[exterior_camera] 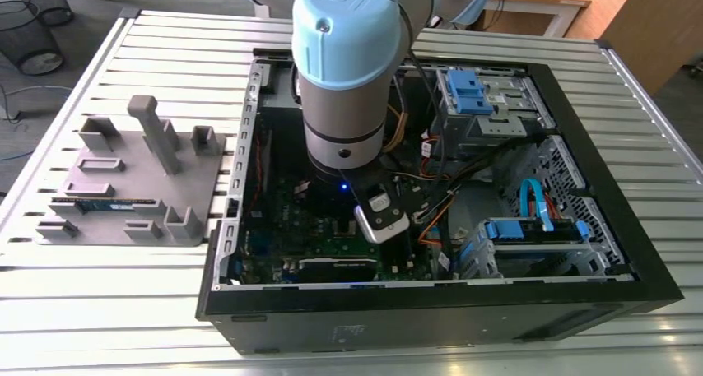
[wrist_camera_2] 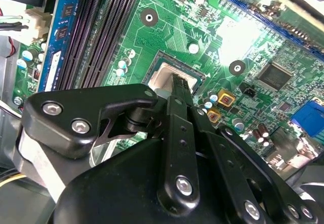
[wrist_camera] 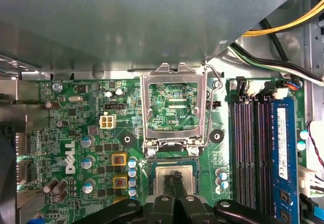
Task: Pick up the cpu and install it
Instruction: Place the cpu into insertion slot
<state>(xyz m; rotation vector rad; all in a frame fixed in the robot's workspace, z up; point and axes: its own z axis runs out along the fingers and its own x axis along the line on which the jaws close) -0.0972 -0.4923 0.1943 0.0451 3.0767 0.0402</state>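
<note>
Cpu: a small flat square chip with a silvery-grey metal top (wrist_camera: 160,179). It lies flat in the dark square socket (wrist_camera_2: 174,61) on the green motherboard (wrist_camera: 76,133). It looks seated, but I cannot tell how fully.
Cpu axis: square, so it has no long axis. Its edges run parallel to the socket's sides and its metal top faces up toward the tool.
Clock used: chip at the centre, open socket frame at 12 o'clock.
Gripper: a black two-finger gripper (wrist_camera: 174,176) sits straight over the chip's middle, also seen in the second wrist view (wrist_camera_2: 179,79). Its long axis runs from 6 toward 12 o'clock.
Finger state: the fingers (wrist_camera: 169,183) are pressed close together with a slim slit between them. They do not span the chip's edges, so nothing seems pinched. Whether the tips touch the metal top or sit just above it cannot be told.
Socket frame: a hinged silvery metal frame (wrist_camera: 147,107) stands open at 12 o'clock, off the chip and not closed over it.
Memory slots: long black slots (wrist_camera: 243,148) at 3 o'clock, with their long axis running 12 to 6. A blue memory stick (wrist_camera: 283,143) stands just beyond them.
Exterior view: the pale-blue and grey arm (exterior_camera: 346,104) reaches down into the open black computer case (exterior_camera: 439,310). A grey moulded holder (exterior_camera: 121,187) lies at 9 o'clock of the case, well apart, on the ribbed metal table (exterior_camera: 110,310).
Judgement: the placing looks done.
</note>
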